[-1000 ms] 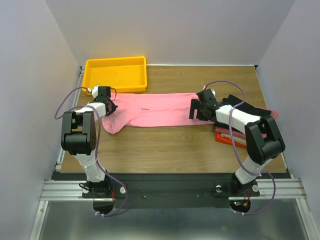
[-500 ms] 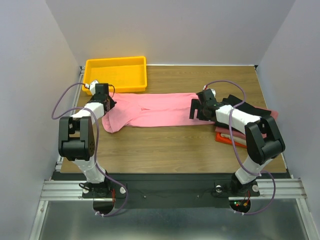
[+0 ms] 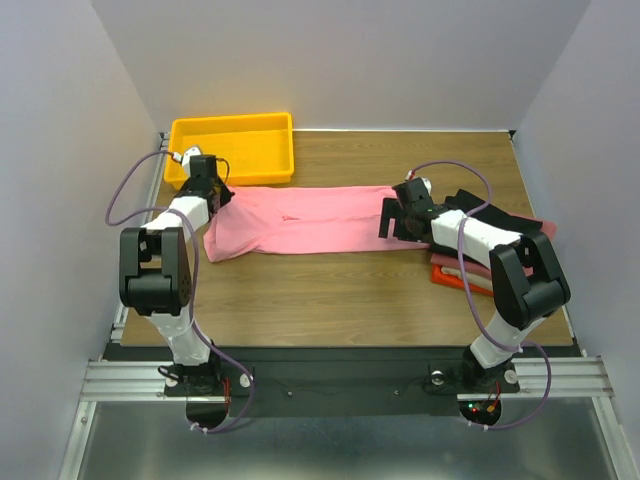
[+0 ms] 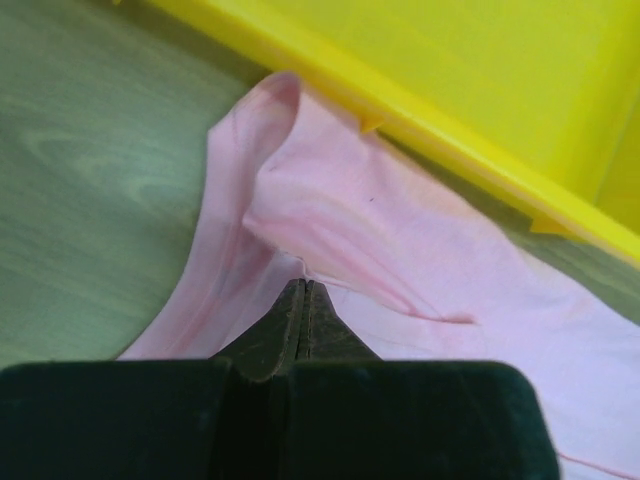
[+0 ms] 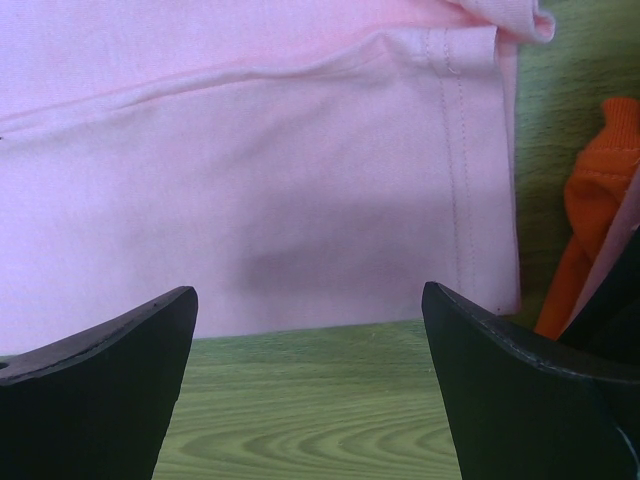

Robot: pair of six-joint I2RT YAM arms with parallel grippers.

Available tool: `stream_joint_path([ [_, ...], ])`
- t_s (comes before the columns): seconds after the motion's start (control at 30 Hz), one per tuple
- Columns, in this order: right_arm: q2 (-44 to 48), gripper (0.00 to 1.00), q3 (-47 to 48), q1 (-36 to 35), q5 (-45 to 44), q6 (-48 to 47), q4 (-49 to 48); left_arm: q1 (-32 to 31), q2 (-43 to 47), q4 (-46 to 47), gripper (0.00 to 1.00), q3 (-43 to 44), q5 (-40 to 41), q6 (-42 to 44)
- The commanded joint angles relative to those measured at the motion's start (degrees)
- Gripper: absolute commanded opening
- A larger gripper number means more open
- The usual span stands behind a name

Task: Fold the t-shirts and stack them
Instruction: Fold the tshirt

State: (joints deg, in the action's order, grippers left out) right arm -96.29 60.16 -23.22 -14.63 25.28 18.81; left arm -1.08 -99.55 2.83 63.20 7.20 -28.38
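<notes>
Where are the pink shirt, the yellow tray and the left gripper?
pink shirt [image 3: 320,222]: top external view, middle of the spread cloth.
yellow tray [image 3: 240,150]: top external view, bare floor of the tray.
left gripper [image 4: 304,292]: left wrist view, closed fingertips pinching the shirt's edge.

- A robotics lab work cell
- Plain pale grey panel walls [image 3: 70,120] box in a wood-grain tabletop [image 3: 330,290] on three sides
- A white-and-black jointed left arm [image 3: 160,280] and its matching right arm [image 3: 470,232] stand at the near edge by a silver slotted aluminium rail [image 3: 120,380]
- Loose purple cables [image 3: 110,205] loop off the arms
</notes>
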Motion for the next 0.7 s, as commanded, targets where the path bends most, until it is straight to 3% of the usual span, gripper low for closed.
stream_joint_path([
  [0.0, 0.58, 1.00, 0.40, -0.07, -1.27, -0.32, -1.85, -0.85, -2.40, 2.88, 0.00, 5.26, -0.44, 3.24],
  [0.27, 1.02, 1.00, 0.22, -0.07, -1.71, -0.58, -1.84, -0.94, -6.53, -1.07, 0.00, 10.89, 7.83, 3.42],
  [0.57, 1.28, 1.00, 0.04, -0.07, -2.07, -0.76, -1.85, -1.03, -12.25, 0.25, 0.00, 14.23, 1.15, 5.27],
  [0.6, 1.28, 1.00, 0.04, -0.16, -2.15, -0.67, -1.85, -1.03, -11.81, 0.25, 0.07, 13.97, 0.63, 5.35],
  [0.67, 1.37, 1.00, 0.39, -0.07, -2.07, -0.93, -1.85, -1.11, -10.76, 0.25, 0.33, 13.79, -0.17, 5.27],
])
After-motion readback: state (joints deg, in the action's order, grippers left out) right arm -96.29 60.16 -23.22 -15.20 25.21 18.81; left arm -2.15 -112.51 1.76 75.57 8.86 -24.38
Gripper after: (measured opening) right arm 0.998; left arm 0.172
